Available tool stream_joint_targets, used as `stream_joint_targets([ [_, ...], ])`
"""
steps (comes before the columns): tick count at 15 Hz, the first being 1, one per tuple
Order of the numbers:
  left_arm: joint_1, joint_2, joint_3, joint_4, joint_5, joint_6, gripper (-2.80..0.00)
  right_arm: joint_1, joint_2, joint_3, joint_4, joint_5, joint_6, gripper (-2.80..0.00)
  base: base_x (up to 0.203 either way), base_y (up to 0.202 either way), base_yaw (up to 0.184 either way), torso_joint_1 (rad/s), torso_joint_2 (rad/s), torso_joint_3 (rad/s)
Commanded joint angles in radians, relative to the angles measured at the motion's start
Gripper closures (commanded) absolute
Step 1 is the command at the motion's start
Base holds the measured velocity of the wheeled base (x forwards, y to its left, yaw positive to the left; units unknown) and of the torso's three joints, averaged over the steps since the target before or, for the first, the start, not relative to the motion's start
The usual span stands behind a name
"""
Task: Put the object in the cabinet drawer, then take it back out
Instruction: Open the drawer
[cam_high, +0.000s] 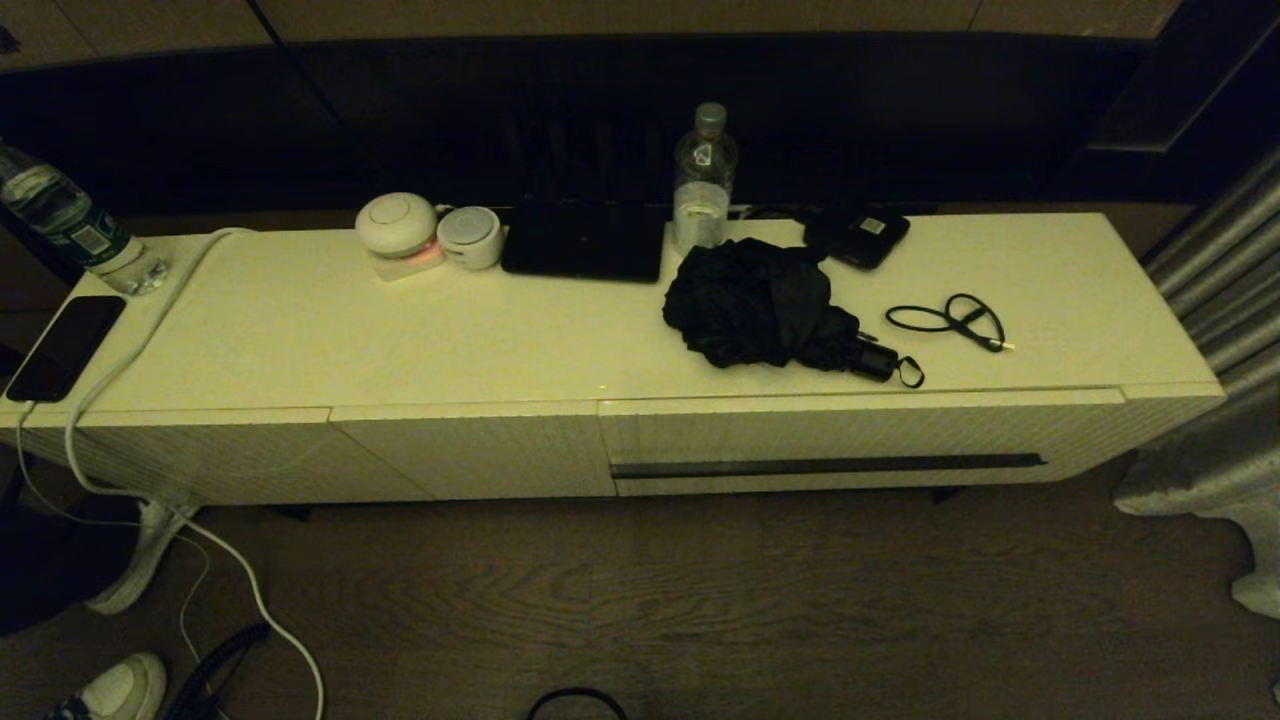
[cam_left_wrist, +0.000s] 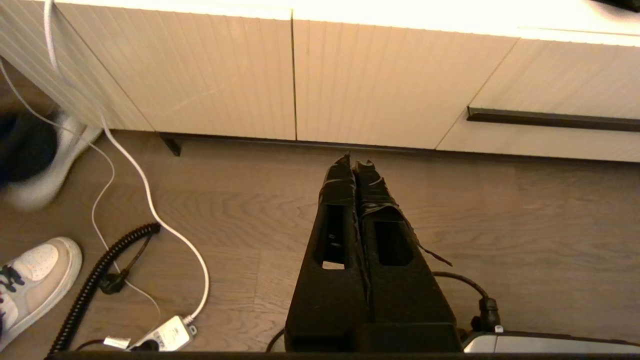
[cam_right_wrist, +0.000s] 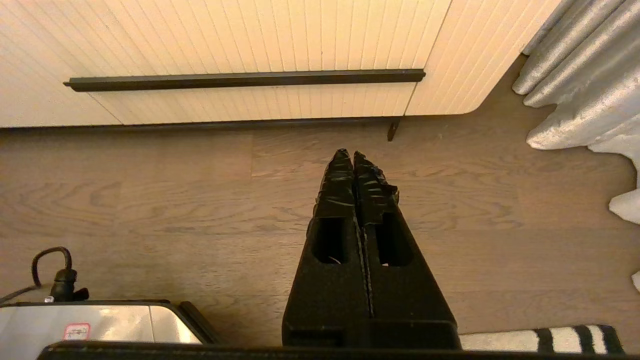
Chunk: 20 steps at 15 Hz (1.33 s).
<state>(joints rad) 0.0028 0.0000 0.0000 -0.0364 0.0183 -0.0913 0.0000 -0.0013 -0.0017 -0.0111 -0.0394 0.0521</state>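
Note:
The black folding umbrella (cam_high: 765, 305) lies on the white cabinet top (cam_high: 420, 340), right of centre, its short handle and wrist loop (cam_high: 895, 368) pointing to the front right. Below it the cabinet drawer (cam_high: 860, 440) sits flush with the other front panels, its long dark handle strip (cam_high: 828, 466) running across the ribbed front; the strip also shows in the wrist views (cam_left_wrist: 552, 120) (cam_right_wrist: 245, 79). Neither arm appears in the head view. My left gripper (cam_left_wrist: 354, 162) and right gripper (cam_right_wrist: 348, 155) hang low over the wooden floor in front of the cabinet, both shut and holding nothing.
On the cabinet top stand a water bottle (cam_high: 705, 180), a flat black device with a white label (cam_high: 865, 236), a thin black cable loop (cam_high: 950, 320), a dark tablet (cam_high: 585, 240), two round white gadgets (cam_high: 430, 232), another bottle (cam_high: 75, 225) and a phone (cam_high: 65, 345). A curtain (cam_high: 1225, 330) hangs right. Cables and shoes (cam_left_wrist: 35, 280) lie on the floor left.

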Motion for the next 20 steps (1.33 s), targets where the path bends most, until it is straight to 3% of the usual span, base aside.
stream_joint_targets([
  [1,0.0,-0.002,0.0,0.0,0.0,-0.001,0.0,0.0,-0.002,0.0,-0.001,0.001,0.006,0.0,0.0,0.0,0.0,0.0,0.0,0.0],
  [12,0.0,-0.002,0.0,0.0,0.0,-0.001,0.0,0.0,-0.003,-0.007,0.002,0.001,-0.018,0.0,0.0,0.0,0.0,0.0,0.0,0.0],
  [14,0.0,-0.002,0.0,0.0,0.0,-0.001,0.0,0.0,0.01,-0.098,0.049,0.01,-0.019,0.0,0.0,0.0,0.0,0.0,0.0,0.0],
  [17,0.0,-0.002,0.0,0.0,0.0,-0.001,0.0,0.0,0.089,-0.383,0.245,0.054,-0.028,0.0,0.0,0.0,0.0,0.0,0.0,0.0],
  [20,0.0,-0.002,0.0,0.0,0.0,-0.001,0.0,0.007,0.289,-0.625,0.388,0.118,-0.166,0.0,0.0,0.0,0.0,0.0,0.0,0.0],
])
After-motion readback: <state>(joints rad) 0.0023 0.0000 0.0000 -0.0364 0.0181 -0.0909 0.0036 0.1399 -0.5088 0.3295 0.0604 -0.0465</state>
